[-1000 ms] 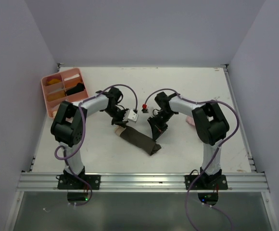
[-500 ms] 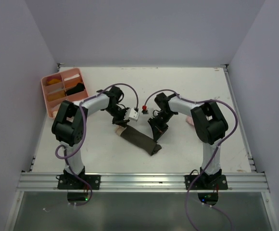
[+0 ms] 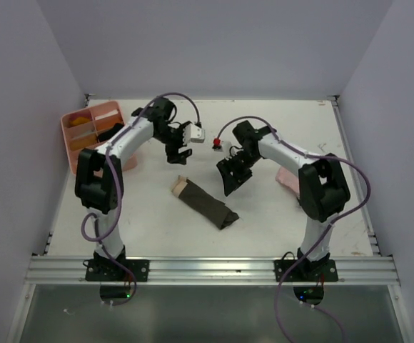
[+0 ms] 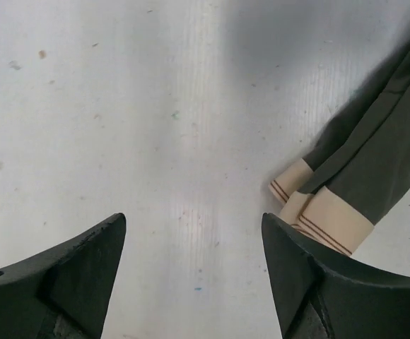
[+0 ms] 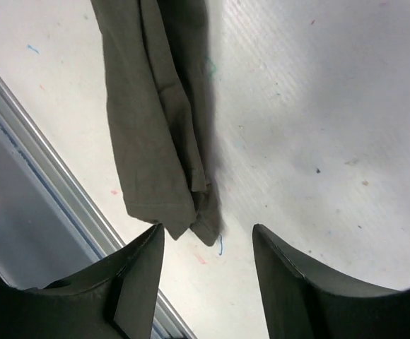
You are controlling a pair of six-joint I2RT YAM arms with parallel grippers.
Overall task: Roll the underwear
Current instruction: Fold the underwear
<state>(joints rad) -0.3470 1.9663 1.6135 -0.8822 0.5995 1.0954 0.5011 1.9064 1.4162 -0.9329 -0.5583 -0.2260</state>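
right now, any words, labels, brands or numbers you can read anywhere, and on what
None can be read.
The olive underwear shows only thin dark stripes on its cream waistband, no letters.
The pink tray is too small in the top view to show any marks.

Open table [image 3: 264,229] around olive underwear [image 3: 205,205]; tray [image 3: 103,111] far left

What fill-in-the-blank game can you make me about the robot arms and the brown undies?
1. The dark underwear lies folded long on the white ____.
2. The left end effector and the right end effector both have jaws that stand ____, holding nothing.
3. The compartment tray at the far left is coloured ____.

Missing words: table; open; pink.
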